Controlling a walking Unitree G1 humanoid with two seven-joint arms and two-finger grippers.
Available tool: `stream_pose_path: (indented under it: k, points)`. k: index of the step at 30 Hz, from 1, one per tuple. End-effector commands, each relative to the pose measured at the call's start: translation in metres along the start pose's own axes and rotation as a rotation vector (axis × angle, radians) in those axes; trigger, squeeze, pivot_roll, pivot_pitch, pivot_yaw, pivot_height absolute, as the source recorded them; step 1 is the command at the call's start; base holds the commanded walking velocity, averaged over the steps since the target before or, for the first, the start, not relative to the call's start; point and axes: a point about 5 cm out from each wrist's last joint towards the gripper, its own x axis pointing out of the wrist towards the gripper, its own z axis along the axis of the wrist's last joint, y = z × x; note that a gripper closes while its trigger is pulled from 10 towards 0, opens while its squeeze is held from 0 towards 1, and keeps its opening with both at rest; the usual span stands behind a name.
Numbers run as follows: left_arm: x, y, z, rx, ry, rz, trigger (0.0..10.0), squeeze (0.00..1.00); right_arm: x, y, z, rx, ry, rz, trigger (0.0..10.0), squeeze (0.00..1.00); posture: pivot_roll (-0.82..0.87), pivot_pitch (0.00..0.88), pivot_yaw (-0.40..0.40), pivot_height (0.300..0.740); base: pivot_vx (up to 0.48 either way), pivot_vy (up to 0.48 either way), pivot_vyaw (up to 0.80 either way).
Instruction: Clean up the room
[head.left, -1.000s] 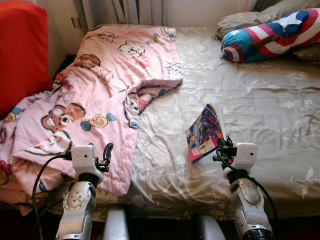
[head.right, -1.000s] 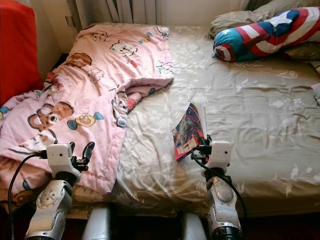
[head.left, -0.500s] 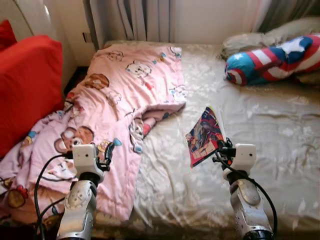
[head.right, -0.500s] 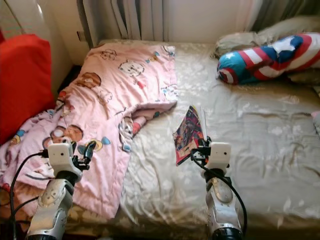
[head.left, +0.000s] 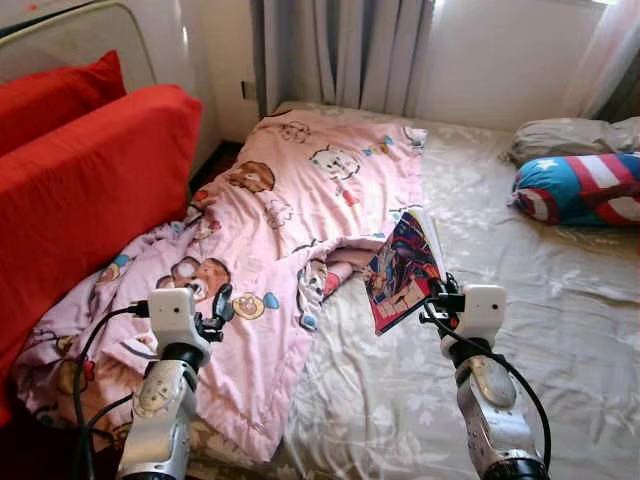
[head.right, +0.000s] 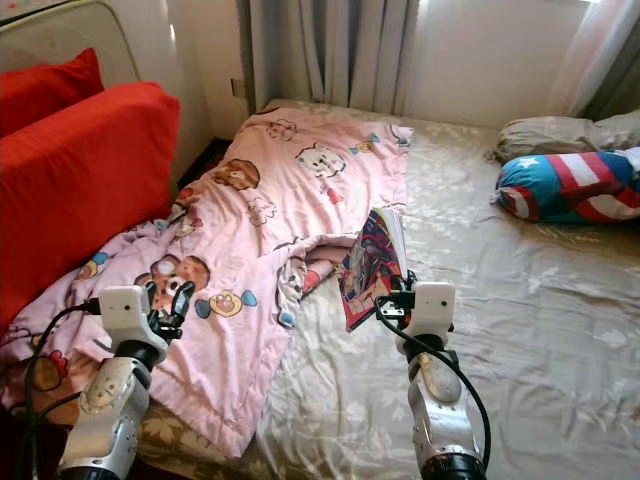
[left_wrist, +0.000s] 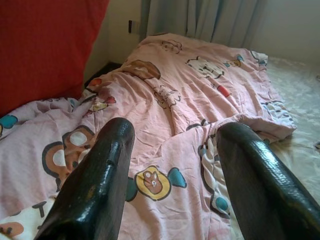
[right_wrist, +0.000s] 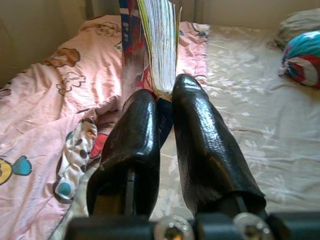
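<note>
The right gripper (right_wrist: 165, 107) has its two glossy black fingers (right_wrist: 137, 135) pinched on the lower edge of a thin comic book with a bright, glossy cover (head.left: 403, 268). The book is lifted off the bed and stands nearly upright, its pale page edges fanned slightly above the fingers. It hangs just above the folded corner of a soft, rumpled pink blanket printed with cartoon animals (head.left: 290, 220).

The left gripper (left_wrist: 172, 165) hovers over the near part of that same pink blanket, its rounded black fingers (left_wrist: 100, 180) spread wide with nothing between them.

The pink blanket covers the left half of a bed with a shiny beige sheet patterned in pale flowers (head.left: 560, 330), and it spills over the bed's left edge. Beyond the book, at the bed's far right, lies a plump cylinder-shaped cushion in blue with red and white stripes and a white star (head.left: 580, 188), resting against a crumpled beige pillow (head.left: 565, 135). Large red fabric cushions (head.left: 80, 190) stand left of the blanket. Grey curtains (head.left: 345, 50) hang behind the bed.
</note>
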Motion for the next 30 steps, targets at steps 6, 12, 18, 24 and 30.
stream_pose_path:
  k: [6, 12, 18, 24, 30]
  points:
    - [-0.0023, 0.0027, -0.0019, 0.007, 0.005, -0.009, 10.0, 0.00, 0.0018, -0.0031, 0.0105, -0.013, -0.048, -0.033, 10.0, 0.00, 0.05, 0.040, -0.067, 0.740, 0.000, 0.000, 0.00]
    - [-0.0020, 0.0027, 0.0000, 0.015, -0.001, -0.023, 10.0, 0.00, 0.0005, -0.0053, 0.0097, -0.012, -0.048, -0.052, 10.0, 0.00, 0.04, 0.048, -0.062, 0.740, 0.000, 0.000, 0.00]
    - [-0.0017, 0.0010, 0.0001, 0.021, -0.003, -0.032, 10.0, 0.00, 0.0010, -0.0053, 0.0107, -0.010, -0.052, -0.057, 10.0, 0.00, 0.05, 0.049, -0.061, 0.740, 0.000, -0.081, 0.00]
    - [-0.0016, 0.0011, 0.0005, 0.022, -0.005, -0.031, 10.0, 0.00, 0.0017, -0.0047, 0.0113, -0.007, -0.055, -0.058, 10.0, 0.00, 0.05, 0.050, -0.062, 0.740, 0.000, -0.244, 0.00]
    - [-0.0018, 0.0013, 0.0010, 0.026, -0.008, -0.028, 10.0, 0.00, 0.0017, -0.0045, 0.0116, -0.003, -0.057, -0.062, 10.0, 0.00, 0.05, 0.051, -0.062, 0.740, 0.000, -0.244, 0.00]
